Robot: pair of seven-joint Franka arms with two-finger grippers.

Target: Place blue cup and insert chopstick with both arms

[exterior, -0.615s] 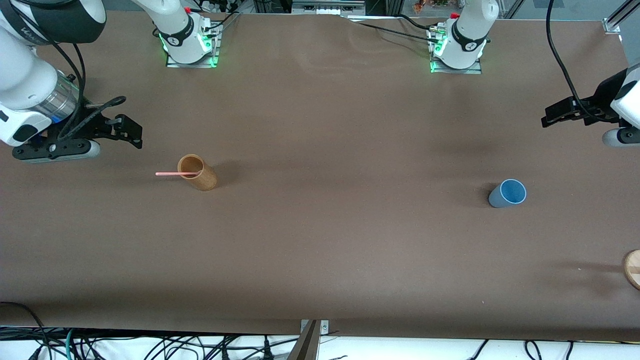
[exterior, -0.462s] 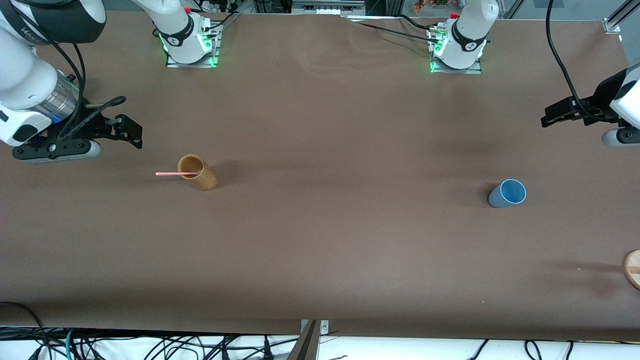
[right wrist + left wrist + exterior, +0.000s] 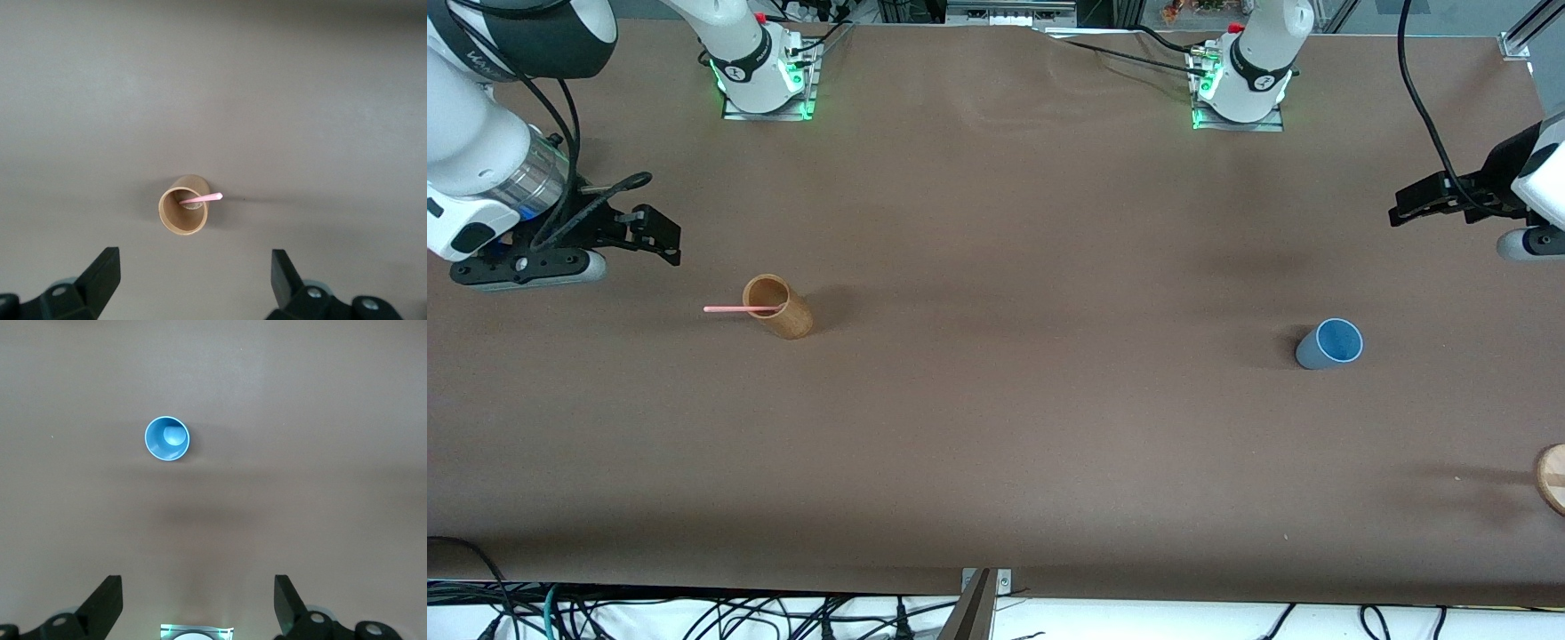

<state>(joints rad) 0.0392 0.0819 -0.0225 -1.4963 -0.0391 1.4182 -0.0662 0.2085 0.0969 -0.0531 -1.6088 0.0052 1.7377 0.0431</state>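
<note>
The blue cup [image 3: 1328, 343] stands upright on the brown table toward the left arm's end; it also shows in the left wrist view [image 3: 167, 439]. The pink chopstick [image 3: 743, 309] leans in a tan wooden cup [image 3: 779, 308] toward the right arm's end, its upper end sticking out over the rim; both show in the right wrist view, the chopstick [image 3: 201, 198] in the wooden cup [image 3: 183, 214]. My left gripper [image 3: 1405, 206] [image 3: 198, 603] is open and empty, high above the table near the blue cup. My right gripper [image 3: 660, 238] [image 3: 193, 280] is open and empty, high beside the wooden cup.
A round wooden object [image 3: 1552, 477] lies at the table's edge at the left arm's end, nearer to the front camera than the blue cup. The arm bases [image 3: 765, 67] [image 3: 1240, 80] stand along the table's back edge. Cables hang below the table's front edge.
</note>
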